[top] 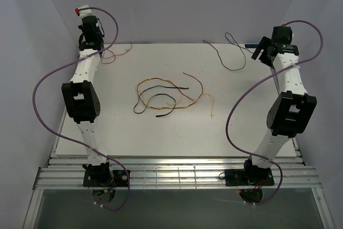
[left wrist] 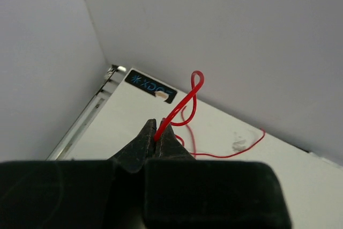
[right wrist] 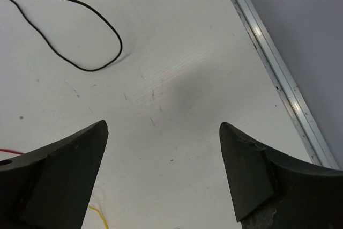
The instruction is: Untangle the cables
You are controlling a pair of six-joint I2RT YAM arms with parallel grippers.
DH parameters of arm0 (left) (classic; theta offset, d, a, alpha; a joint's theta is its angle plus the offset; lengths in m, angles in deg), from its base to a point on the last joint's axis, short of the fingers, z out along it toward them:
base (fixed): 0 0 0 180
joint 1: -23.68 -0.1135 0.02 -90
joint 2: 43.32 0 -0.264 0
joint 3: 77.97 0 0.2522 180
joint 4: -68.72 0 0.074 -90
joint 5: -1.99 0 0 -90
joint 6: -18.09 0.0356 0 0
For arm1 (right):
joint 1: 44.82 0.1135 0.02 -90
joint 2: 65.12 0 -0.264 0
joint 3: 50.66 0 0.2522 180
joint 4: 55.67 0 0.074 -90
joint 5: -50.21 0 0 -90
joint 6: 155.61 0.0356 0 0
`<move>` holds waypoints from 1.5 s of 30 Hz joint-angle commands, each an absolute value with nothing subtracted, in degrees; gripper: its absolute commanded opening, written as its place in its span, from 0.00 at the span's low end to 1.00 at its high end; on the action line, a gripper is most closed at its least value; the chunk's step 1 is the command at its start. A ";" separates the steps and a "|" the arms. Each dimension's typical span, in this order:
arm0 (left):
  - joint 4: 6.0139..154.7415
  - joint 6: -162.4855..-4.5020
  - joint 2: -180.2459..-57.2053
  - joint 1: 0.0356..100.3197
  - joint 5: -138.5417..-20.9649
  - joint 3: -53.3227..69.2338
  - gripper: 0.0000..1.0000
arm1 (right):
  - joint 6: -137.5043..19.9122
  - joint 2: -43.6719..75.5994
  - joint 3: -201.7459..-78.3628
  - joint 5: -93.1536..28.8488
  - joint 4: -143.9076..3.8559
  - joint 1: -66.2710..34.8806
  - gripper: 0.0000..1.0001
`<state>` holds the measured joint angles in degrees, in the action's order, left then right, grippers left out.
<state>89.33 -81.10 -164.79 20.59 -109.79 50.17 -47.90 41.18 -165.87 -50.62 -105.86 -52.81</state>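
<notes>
A thin red cable (left wrist: 188,100) loops over the table's far left corner, and my left gripper (left wrist: 157,132) is shut on it high above the table. From above, this gripper (top: 92,52) sits at the far left with the red cable (top: 109,58) beside it. My right gripper (right wrist: 163,127) is open and empty above bare table, with a black cable's loop (right wrist: 88,71) ahead to its left. From above, it (top: 259,52) is at the far right by that black cable (top: 231,68). A tangle of orange (top: 161,80), black (top: 153,98) and red (top: 196,82) cables lies mid-table.
A black label (left wrist: 151,85) is stuck near the far left corner. The table's metal edge rail (right wrist: 278,73) runs along the right side. A yellow cable end (right wrist: 99,215) shows near the right gripper. Grey walls close in on three sides.
</notes>
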 commanded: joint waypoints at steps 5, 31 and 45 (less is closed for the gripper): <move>97.94 -81.23 -172.07 17.18 -110.00 54.70 0.27 | -53.30 32.37 -154.54 -48.25 -102.86 -53.26 0.90; 97.42 -94.41 -138.60 22.70 -61.47 21.76 0.98 | -75.98 42.28 -145.63 -27.92 -102.65 -33.66 0.95; 97.51 -93.80 -139.29 31.50 -60.77 18.67 0.98 | -76.33 50.19 -145.10 -33.55 -98.87 -29.53 0.64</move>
